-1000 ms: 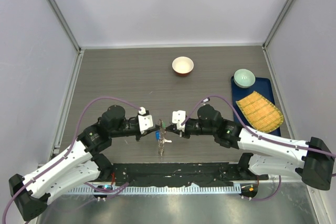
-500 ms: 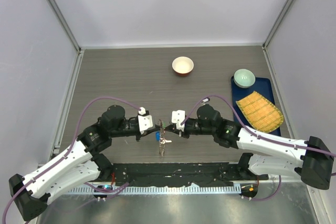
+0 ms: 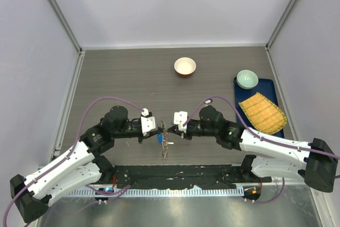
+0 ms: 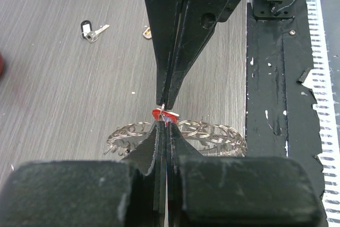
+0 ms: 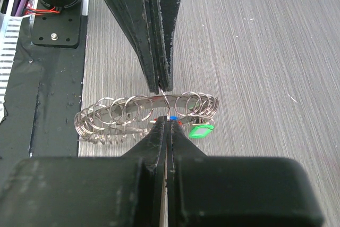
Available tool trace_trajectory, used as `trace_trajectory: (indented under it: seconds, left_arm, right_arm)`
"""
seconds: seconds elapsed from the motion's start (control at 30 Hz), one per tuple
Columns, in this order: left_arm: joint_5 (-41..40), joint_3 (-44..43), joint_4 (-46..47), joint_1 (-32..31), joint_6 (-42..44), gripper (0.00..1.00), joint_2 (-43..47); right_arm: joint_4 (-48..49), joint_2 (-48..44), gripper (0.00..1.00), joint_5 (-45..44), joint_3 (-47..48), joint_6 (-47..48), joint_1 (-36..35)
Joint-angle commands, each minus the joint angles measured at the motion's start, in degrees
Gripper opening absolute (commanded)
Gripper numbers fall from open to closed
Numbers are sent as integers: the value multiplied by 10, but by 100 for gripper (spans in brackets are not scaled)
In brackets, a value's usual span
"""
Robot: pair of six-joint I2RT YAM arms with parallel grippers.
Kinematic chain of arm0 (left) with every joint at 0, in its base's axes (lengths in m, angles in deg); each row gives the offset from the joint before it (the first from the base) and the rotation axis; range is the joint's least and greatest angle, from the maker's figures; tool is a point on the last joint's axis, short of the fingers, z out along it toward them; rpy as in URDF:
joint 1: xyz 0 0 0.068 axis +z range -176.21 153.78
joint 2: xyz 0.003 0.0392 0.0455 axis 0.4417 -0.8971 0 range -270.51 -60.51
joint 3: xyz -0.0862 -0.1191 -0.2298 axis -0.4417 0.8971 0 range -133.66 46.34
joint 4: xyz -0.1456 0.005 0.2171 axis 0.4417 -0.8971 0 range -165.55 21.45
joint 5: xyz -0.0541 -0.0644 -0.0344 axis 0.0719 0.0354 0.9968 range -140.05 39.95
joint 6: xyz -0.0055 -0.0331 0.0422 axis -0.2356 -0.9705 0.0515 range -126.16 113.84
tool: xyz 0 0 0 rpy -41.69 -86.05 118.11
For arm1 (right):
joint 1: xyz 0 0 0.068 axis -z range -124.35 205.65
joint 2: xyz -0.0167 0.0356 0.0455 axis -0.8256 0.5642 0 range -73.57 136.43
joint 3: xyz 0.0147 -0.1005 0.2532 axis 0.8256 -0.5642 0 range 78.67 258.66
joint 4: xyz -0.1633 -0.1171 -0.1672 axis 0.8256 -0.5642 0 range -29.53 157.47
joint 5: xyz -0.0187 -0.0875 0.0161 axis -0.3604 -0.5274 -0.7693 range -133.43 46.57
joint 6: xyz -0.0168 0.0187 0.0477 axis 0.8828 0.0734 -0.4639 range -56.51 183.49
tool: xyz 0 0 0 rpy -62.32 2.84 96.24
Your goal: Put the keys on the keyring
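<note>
My two grippers meet tip to tip above the near middle of the table, the left gripper (image 3: 161, 129) and the right gripper (image 3: 169, 129) both shut. The keyring (image 3: 165, 145) hangs under them, a grey ring fringed with small silvery rings (image 4: 207, 130) (image 5: 133, 111). The left gripper (image 4: 164, 125) pinches a thin silvery ring (image 4: 162, 114). The right gripper (image 5: 166, 121) pinches one small thin ring of the keyring. A green key (image 5: 202, 130) and a blue key (image 3: 159, 137) hang on the ring. A black-headed key (image 4: 86, 28) and another small key (image 4: 146, 33) lie loose on the table.
A red-and-cream bowl (image 3: 185, 66) stands at the back middle. A blue tray (image 3: 268, 86) at the right holds a green bowl (image 3: 247, 78) and a yellow mat (image 3: 262, 112). A black strip (image 3: 175, 176) runs along the near edge.
Both grippers stay shut tip to tip at the same spot. The hanging keyring has shifted only slightly.
</note>
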Motion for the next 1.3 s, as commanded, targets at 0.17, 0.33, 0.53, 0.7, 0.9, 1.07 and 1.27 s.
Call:
trace_trajectory:
  seconds: [0.17, 0.33, 0.53, 0.7, 0.9, 1.07, 1.27]
  left_arm:
    - [50, -16, 55, 1, -11, 0, -24]
    - [53, -17, 55, 2, -13, 0, -28]
    - [56, -19, 54, 1, -18, 0, -32]
    - [60, -22, 55, 1, -22, 0, -40]
    - [60, -23, 56, 1, -25, 0, -45]
    - [56, -24, 57, 1, -27, 0, -49]
    - [55, -26, 57, 1, -32, 0, -55]
  right_arm:
    - [51, -3, 1, 32, 11, -9, -2]
    - [56, -4, 1, 36, 9, -6, -2]
    - [57, -11, 1, 44, 6, 2, -2]
    - [61, -18, 1, 51, 7, 8, -3]
    - [64, -19, 1, 61, 11, 13, -3]
    - [62, -22, 1, 68, 17, 21, -8]
    - [54, -18, 1, 59, 25, 30, -21]
